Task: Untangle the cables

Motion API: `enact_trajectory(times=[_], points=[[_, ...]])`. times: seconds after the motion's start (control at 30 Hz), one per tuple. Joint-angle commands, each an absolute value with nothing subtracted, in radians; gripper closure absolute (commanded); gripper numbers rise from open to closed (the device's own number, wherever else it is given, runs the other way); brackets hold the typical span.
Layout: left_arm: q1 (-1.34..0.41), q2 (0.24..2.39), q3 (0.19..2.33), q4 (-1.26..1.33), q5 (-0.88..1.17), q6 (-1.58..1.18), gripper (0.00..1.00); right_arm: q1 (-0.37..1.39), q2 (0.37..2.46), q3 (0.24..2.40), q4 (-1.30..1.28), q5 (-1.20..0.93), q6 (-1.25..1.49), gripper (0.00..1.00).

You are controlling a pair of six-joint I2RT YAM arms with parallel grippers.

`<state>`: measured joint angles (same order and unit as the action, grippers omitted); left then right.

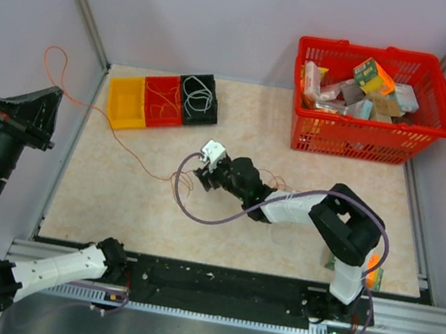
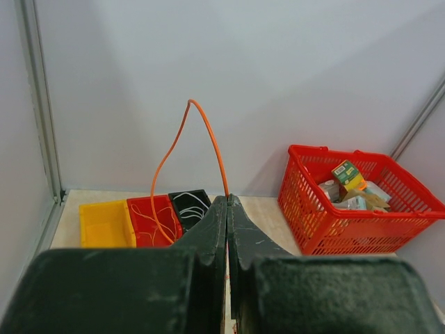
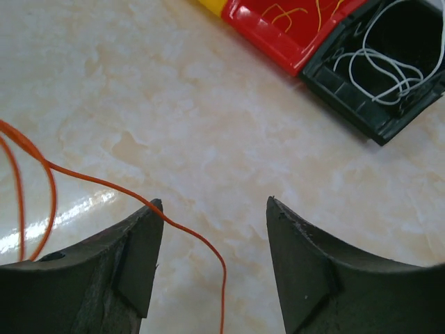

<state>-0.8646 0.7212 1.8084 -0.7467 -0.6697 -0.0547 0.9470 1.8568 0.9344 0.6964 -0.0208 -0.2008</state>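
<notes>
The left gripper (image 2: 227,198) is seen raised off the table at about 9 o'clock, beyond the table's left edge. Its fingers are pressed together on the orange cable (image 2: 189,101), which rises out of the pinch in a tall narrow arch and drops back down on the far side. In the top view the same cable is carried from that loop onto the table (image 1: 115,200) and is laid in a long slanting line toward the middle, where it ends in a few small loops.

The right gripper (image 3: 214,202) is held low over those loops, near the centre of the table, and is pointed toward 10 o'clock. Its fingers are spread wide, and nothing is pinched between them. In the right wrist view the orange cable is seen running past the tip of one finger and down through the gap; whether the finger is touched by it cannot be told.

Three small trays are set side by side at 11 o'clock: a yellow tray (image 1: 126,104), a red tray (image 3: 278,35) and a black tray (image 3: 348,104). A white cable (image 3: 389,69) is coiled inside the black tray, and thin orange strands (image 3: 292,14) are seen lying in the red one. A red basket (image 1: 365,139) filled with small boxes is placed at 1 o'clock.
</notes>
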Motion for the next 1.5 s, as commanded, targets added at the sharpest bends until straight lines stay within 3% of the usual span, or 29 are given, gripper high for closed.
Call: enact_trajectory(times=[0.0,0.03,0.07,0.1,0.27,0.4,0.57,0.83,1.13,1.3,1.47], points=[[-0.867,0.716,1.830,-0.742,-0.660,-0.069,1.00,0.951,1.893,1.003,0.820,-0.040,-0.164,0.49],[-0.867,0.716,1.833,-0.745,-0.658,-0.071,1.00,0.950,1.891,0.985,0.866,-0.020,-0.123,0.67],[-0.867,0.716,1.838,-0.747,-0.657,-0.074,1.00,0.943,1.884,0.957,0.914,-0.003,-0.083,0.79],[-0.867,0.715,1.841,-0.750,-0.658,-0.075,1.00,0.937,1.873,0.936,0.948,0.038,-0.028,1.00],[-0.867,0.707,1.842,-0.762,-0.701,-0.061,1.00,0.873,1.717,0.781,0.955,0.337,0.308,1.00],[-0.867,0.692,1.796,-0.764,-0.768,-0.035,1.00,0.806,1.508,0.729,0.512,0.555,0.494,1.00],[-0.867,0.680,1.770,-0.756,-0.818,-0.017,1.00,0.684,1.367,0.644,0.189,0.594,0.531,1.00],[-0.867,0.695,1.773,-0.758,-0.801,-0.043,1.00,0.581,1.240,0.589,-0.031,0.552,0.565,1.00],[-0.864,0.862,1.369,-0.703,-0.637,-0.250,1.00,0.577,1.195,0.562,0.027,0.302,0.468,1.00],[-0.859,0.994,1.457,-0.724,-0.574,-0.265,1.00,0.561,1.143,0.512,0.052,0.284,0.453,1.00],[-0.857,0.994,1.606,-0.707,-0.580,-0.209,1.00,0.554,1.138,0.500,0.077,0.244,0.456,1.00]])
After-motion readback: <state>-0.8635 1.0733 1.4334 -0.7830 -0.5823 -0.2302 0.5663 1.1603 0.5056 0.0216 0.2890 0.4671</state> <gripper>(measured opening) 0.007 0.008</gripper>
